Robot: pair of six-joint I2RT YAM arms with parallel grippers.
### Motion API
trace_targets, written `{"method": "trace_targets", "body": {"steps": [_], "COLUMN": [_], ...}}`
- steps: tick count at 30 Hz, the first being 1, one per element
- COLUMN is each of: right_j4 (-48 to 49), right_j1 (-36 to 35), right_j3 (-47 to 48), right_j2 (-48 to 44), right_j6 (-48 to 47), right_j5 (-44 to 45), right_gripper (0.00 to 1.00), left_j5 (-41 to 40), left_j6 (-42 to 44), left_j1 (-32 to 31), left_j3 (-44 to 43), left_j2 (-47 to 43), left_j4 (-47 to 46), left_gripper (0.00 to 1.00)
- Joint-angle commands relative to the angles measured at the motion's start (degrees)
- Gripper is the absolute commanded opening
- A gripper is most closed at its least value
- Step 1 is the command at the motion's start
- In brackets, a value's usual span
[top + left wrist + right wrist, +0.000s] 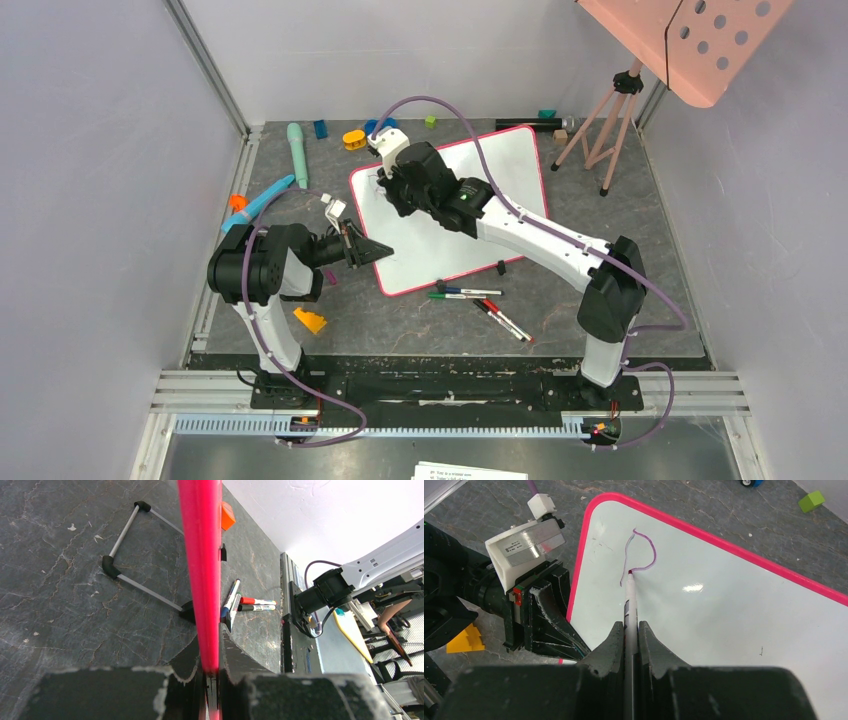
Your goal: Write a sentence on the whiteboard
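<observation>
Dark stone-patterned table (650,260) carries the whiteboard (440,250) near its centre. Left gripper (370,250) clamps the board's pink rim; right gripper (629,627) pinches a marker (628,595), its tip touching a purple loop (654,555).

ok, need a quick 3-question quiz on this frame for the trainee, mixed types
1. True or false: the left jaws are shut on the board's rim.
2. What do the right jaws hold? A) eraser B) marker C) nothing
3. Does the ink make a whole word yet?

Key: 1 true; 2 B; 3 no, only one loop of ink, with the marker tip at its end.
</observation>
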State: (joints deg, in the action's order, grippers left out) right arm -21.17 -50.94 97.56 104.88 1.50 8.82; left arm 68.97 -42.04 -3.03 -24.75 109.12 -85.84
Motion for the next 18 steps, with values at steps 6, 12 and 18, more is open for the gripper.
{"method": "trace_targets", "body": {"steps": [6,12,18], "right_j4": [-2.48,-4.52,-5.2], "right_j1": [0.67,0.71,0.75], "right_j3": [0.98,-0.44,-1.92], "right_j2": [1.49,0.17,-0.72], "right_j6": [0.67,0.52,0.87], "right_j5": [3.29,6.61,7.83], "right_gripper": [0.0,0.0,0.0], "left_j5": [3.94,3.89,3.89], "left_j6": [5.65,5.54,5.56], "left_j1": [-1.76,-1.72,-1.72], "left_j3": [1.42,1.24,1.21], "left_j2": [-0.31,-0.08,-0.05], "left_j4": [-3.37,-3.4,-3.37], "left_gripper": [0.04,0.04,0.04]}}
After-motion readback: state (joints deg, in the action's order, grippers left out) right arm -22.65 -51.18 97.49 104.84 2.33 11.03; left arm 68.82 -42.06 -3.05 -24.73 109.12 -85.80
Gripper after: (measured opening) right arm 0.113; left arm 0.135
